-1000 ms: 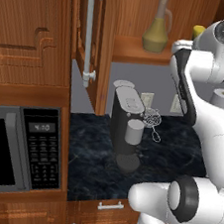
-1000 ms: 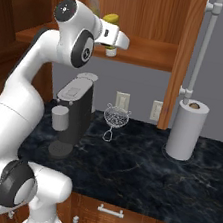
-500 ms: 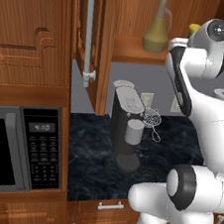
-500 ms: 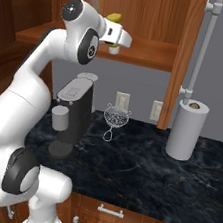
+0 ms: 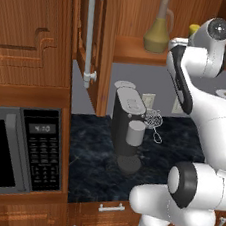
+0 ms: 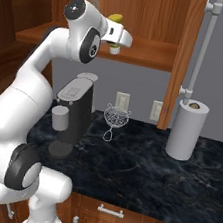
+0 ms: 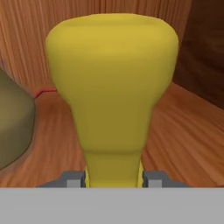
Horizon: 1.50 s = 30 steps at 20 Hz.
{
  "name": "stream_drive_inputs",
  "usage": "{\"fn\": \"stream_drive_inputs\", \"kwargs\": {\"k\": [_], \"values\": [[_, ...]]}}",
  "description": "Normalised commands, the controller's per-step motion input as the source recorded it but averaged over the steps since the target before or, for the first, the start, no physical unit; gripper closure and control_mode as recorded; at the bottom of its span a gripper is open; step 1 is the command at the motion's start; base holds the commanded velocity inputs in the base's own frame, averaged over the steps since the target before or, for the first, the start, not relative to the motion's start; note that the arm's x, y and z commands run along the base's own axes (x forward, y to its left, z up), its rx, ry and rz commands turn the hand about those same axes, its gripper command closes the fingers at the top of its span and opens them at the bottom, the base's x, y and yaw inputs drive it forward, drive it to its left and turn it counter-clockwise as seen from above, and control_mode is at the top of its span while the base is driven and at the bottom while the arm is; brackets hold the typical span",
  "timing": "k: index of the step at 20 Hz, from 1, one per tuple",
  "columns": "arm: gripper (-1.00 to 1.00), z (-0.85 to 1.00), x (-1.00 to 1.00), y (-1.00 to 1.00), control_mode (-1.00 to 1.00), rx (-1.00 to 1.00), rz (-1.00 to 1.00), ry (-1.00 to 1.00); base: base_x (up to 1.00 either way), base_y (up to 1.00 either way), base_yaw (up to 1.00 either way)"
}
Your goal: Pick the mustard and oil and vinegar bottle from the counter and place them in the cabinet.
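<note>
Mustard [image 7: 112, 87] sits clamped between pincer [image 7: 113, 178] fingers above cabinet [image 7: 183, 131] shelf.

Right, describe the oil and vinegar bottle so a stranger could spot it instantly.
Find the open wooden cabinet above the black coffee machine. On its shelf stands the oil and vinegar bottle, left of the mustard in the end effector. It is olive-gold glass, with a bulbous base and long thin neck.

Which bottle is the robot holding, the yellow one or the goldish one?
The yellow mustard sits between the jaws over the cabinet shelf. The olive-gold cruet stands free on the shelf beside it.
</note>
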Motion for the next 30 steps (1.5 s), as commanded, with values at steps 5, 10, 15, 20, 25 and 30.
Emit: {"fn": "stream_drive_inputs", "kwargs": {"k": [5,10,15,20,25,30], "values": [[1.0,-0.53,0.19,0.0,-1.0,0.0,0.03,0.03,0.0,0.0,0.0],[1.0,-0.37,0.2,0.0,-1.0,0.0,0.03,0.0,0.0,0.0,0.0],[1.0,-0.39,0.22,0.0,-1.0,0.0,0.03,0.0,0.0,0.0,0.0],[1.0,-0.36,0.38,0.0,-1.0,0.0,0.0,0.0,0.0,0.0,0.0],[1.0,-0.3,0.51,0.0,-1.0,0.0,0.0,0.0,0.0,0.0,0.0],[1.0,-0.3,0.41,0.0,-1.0,0.0,0.0,0.0,0.0,0.0,0.0]]}}
